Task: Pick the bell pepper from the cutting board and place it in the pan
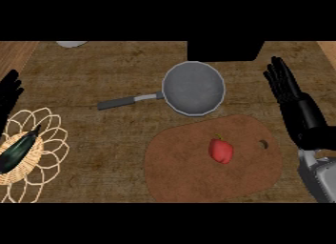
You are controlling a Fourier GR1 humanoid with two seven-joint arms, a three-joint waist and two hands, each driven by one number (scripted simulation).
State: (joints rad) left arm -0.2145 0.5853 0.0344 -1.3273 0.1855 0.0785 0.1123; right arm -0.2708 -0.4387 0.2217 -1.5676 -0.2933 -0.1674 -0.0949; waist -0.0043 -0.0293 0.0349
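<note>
At the far left the left hand (4, 102) rests near the view's edge, fingers straight and up, holding nothing. Just below it a woven trivet (31, 157) with a looped wire rim carries a dark, long vegetable (15, 151), possibly an eggplant, though the hand's shadowed side makes its top end hard to read; it lies off to the side, apart from the task's things. Further along on the bench (93, 71) the pan (192, 88) sits with its handle (128, 101) pointing left, bowl bare and facing up, so it is ready to receive. Just below it lies the cutting board (212, 159), and the bell pepper (222, 150) rests near its middle, stem up, untouched. At the right the right hand (291, 102) stands fingers spread wide and empty, beside the board's edge, likely the nearer one for the pick
</note>
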